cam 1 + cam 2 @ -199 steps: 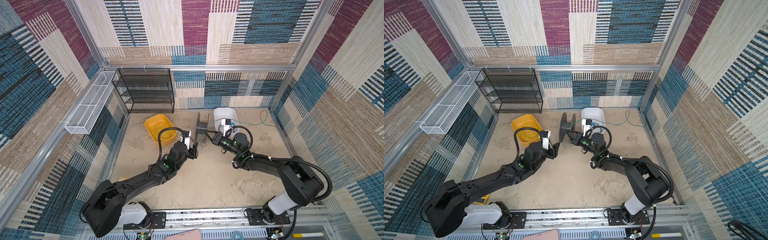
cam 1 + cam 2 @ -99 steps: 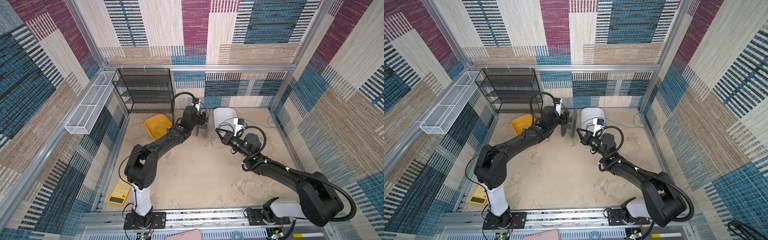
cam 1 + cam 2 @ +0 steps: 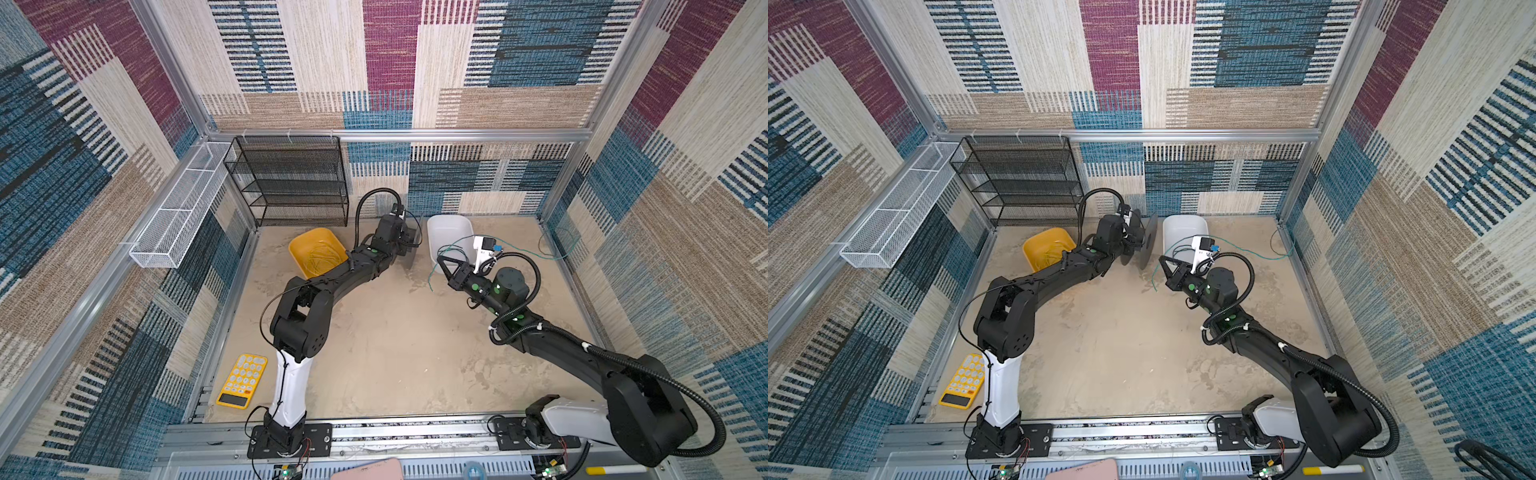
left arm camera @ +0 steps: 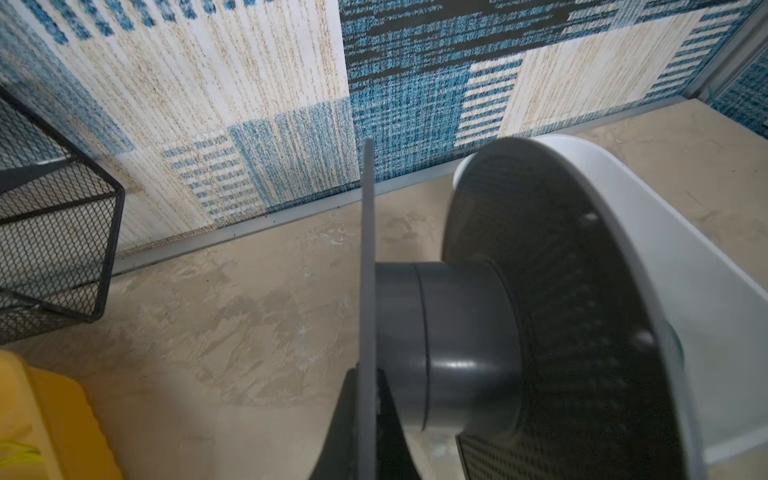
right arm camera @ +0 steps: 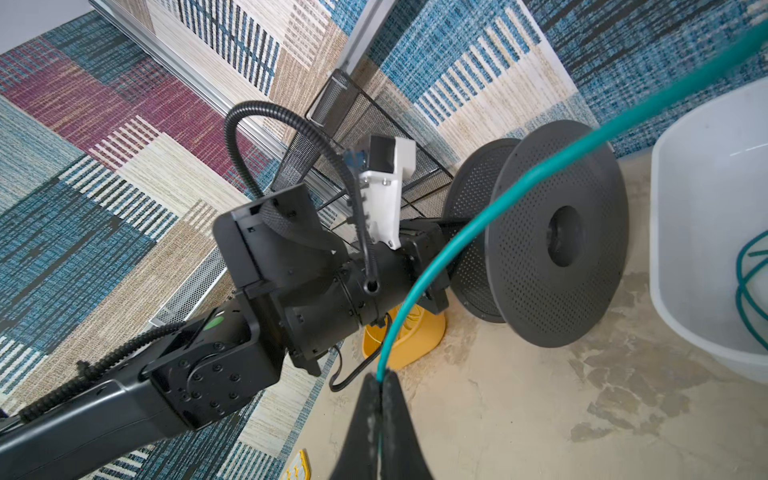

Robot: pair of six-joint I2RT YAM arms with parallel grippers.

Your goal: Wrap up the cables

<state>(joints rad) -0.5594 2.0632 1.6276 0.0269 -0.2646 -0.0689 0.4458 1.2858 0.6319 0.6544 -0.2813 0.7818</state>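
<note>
Your right gripper (image 5: 380, 376) is clamped on the thin teal cable (image 5: 478, 224), which arcs from its tips toward the white tub (image 5: 685, 187) beyond, and it looks light, springy and likely slippery, so pinch it near the end, while your left gripper (image 4: 368, 376) grips the flange of the spool (image 4: 465, 345).

Dark spool (image 3: 411, 257), white tub (image 3: 449, 223) — teal cable (image 3: 524, 252)
</note>
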